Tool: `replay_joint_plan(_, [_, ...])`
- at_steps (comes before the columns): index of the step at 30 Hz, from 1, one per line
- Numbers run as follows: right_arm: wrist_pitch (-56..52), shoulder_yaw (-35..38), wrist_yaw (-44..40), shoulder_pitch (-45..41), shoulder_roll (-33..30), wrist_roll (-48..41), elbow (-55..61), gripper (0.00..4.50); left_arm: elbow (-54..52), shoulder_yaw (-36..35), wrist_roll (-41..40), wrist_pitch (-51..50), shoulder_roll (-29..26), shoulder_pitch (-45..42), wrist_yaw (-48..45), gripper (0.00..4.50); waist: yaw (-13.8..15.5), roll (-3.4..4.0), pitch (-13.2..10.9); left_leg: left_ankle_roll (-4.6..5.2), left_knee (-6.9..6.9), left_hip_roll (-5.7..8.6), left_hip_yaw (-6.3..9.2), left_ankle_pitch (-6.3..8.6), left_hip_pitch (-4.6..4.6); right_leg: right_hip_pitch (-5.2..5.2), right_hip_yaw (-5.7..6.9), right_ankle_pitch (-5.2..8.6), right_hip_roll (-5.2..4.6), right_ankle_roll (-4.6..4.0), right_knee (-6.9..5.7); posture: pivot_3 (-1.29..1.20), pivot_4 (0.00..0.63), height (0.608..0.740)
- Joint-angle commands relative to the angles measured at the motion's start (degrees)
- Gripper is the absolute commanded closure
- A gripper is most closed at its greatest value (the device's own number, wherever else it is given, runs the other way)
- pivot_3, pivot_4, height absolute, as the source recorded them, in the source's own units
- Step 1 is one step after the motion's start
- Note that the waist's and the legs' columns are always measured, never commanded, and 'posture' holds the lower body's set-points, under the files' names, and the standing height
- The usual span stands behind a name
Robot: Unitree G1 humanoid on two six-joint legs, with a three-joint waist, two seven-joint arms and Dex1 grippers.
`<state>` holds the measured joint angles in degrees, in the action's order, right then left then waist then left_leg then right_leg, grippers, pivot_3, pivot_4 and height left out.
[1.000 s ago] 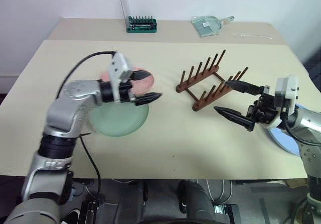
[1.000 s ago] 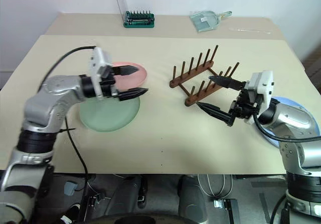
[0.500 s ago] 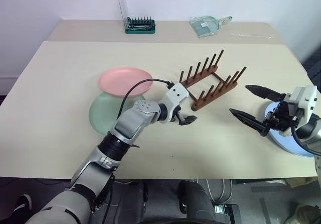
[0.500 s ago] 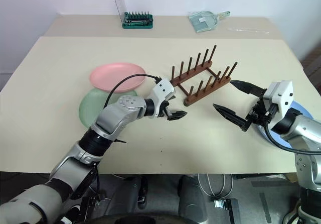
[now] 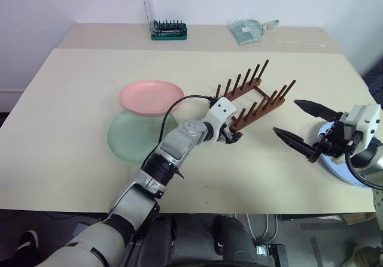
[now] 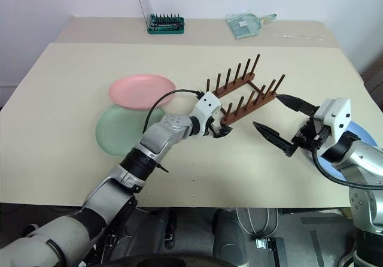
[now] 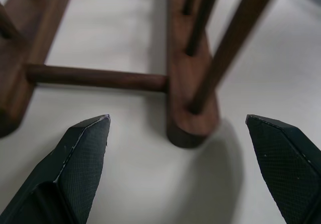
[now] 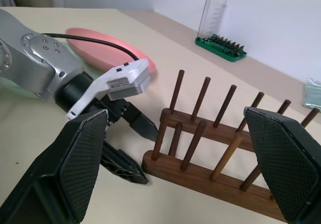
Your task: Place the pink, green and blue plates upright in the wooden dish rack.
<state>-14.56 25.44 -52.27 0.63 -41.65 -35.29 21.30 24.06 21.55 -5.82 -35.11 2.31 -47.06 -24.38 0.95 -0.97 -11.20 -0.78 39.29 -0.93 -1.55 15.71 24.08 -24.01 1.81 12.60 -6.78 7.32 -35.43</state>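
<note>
Dark reddish-brown wood marks the wooden dish rack, which we see standing empty near the middle of the table, set at a slant with its two peg rows running away toward the far right. Our left gripper sits at the rack's near end with its fingers spread wide and nothing between them. The left wrist view brings in what the head views cannot: the tip of the near rail and the crossbar lie just ahead of the two parted fingers, which touch neither.

Our right gripper hangs to the right of the rack, apart from it, fingers wide open and empty. Its wrist view looks across the rack's pegs to the left gripper from the front, showing both black fingers, parted, beside the rail end.

To the left of the rack, the pink plate lies flat, overlapping the far edge of the green plate, also flat. The blue plate lies at the table's right edge, mostly hidden behind our right arm.

At the far edge stand a green bit case and a clear dustpan.
</note>
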Motion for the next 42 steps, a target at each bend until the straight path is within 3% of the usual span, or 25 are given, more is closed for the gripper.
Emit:
replay_joint_plan(1, [1.04, 1.18, 0.66, -0.15, 0.06, -0.95, 2.61, 0.07, 2.5, 0.12, 2.04, 3.17, 2.07, -1.28, 0.61, 0.0, -0.03, 0.0, 0.0, 0.0, 0.0, 0.0, 0.0, 0.0, 0.0, 0.0, 0.0, 0.0, 0.0, 0.0, 0.0, 0.0, 0.15, 0.724])
replay_joint_plan(3, [0.98, 1.11, 0.91, -0.19, 0.02, -0.92, 2.87, 0.07, 3.48, -0.43, 1.39, 2.64, 3.37, -1.0, -0.53, 0.0, 0.0, 0.0, 0.0, 0.0, 0.0, 0.0, 0.0, 0.0, 0.0, 0.0, 0.0, 0.0, 0.0, 0.0, 0.0, 0.0, 0.15, 0.724])
replay_joint_plan(10, [0.36, 0.95, 1.68, -0.65, -0.27, -1.21, 3.71, 0.0, 4.83, 0.26, 3.55, 2.75, 4.01, -0.94, -2.37, 3.44, 0.06, 0.0, 0.01, 0.0, 0.0, 0.0, 0.0, 0.0, -0.01, 0.0, 0.0, 0.0, 0.0, 0.0, 0.0, 0.0, 0.15, 0.724])
replay_joint_plan(11, [0.35, 0.98, 1.7, -0.64, -0.31, -1.26, 3.75, 0.0, 4.83, 0.37, 3.96, 3.23, 3.97, -0.92, -2.61, 3.72, 0.1, 0.03, 0.05, 0.0, 0.0, 0.0, 0.0, 0.0, -0.01, 0.02, 0.0, 0.0, 0.0, 0.0, 0.0, 0.0, 0.15, 0.724])
replay_joint_plan(17, [0.05, 1.14, 2.27, -1.97, -0.24, -2.04, 3.47, 0.0, 4.17, -1.16, 5.81, 7.7, 3.08, -1.67, -1.26, 3.71, -0.04, 0.07, 0.08, 0.01, 0.0, 0.0, 0.01, 0.01, -0.05, 0.07, 0.01, 0.0, 0.0, 0.0, 0.03, 0.0, 0.15, 0.724])
replay_joint_plan(24, [-0.58, 0.46, 0.73, -4.95, -1.23, -3.64, 1.93, 0.0, 4.62, -0.36, 1.29, 18.65, -7.04, -5.13, -27.97, 3.71, -0.17, 0.12, 0.07, 0.01, -0.06, -0.01, -0.01, 0.01, -0.01, -0.04, 0.01, 0.01, 0.01, -0.02, -0.01, 0.0, 0.15, 0.724])
replay_joint_plan(31, [-1.92, 0.71, -1.05, -5.2, -1.79, -5.25, 1.58, 0.0, 13.1, -0.1, 3.26, 30.23, -11.84, -7.57, -38.36, 3.71, 0.05, 0.12, 0.07, 0.02, -0.03, -0.01, -0.02, 0.01, 0.06, -0.04, 0.02, 0.0, 0.0, -0.01, 0.03, 0.0, 0.15, 0.724])
replay_joint_plan(34, [-2.06, 0.85, -1.63, -4.7, -2.03, -5.2, 1.69, 0.0, 15.95, 1.41, 6.07, 37.21, -12.58, -7.87, -40.35, 3.71, -0.03, 0.11, 0.07, 0.02, -0.02, 0.0, -0.02, 0.01, 0.09, -0.04, 0.03, 0.0, 0.0, -0.01, 0.06, 0.0, 0.15, 0.724])
replay_joint_plan(42, [-2.5, 0.58, -2.07, -4.32, -2.28, -5.31, 2.08, 0.0, 20.13, 0.67, 7.87, 36.83, -11.29, -8.43, -40.36, 3.71, -0.11, 0.11, 0.07, 0.03, -0.01, -0.01, -0.01, 0.02, 0.09, -0.05, 0.04, 0.0, 0.0, 0.0, 0.04, 0.0, 0.15, 0.724])
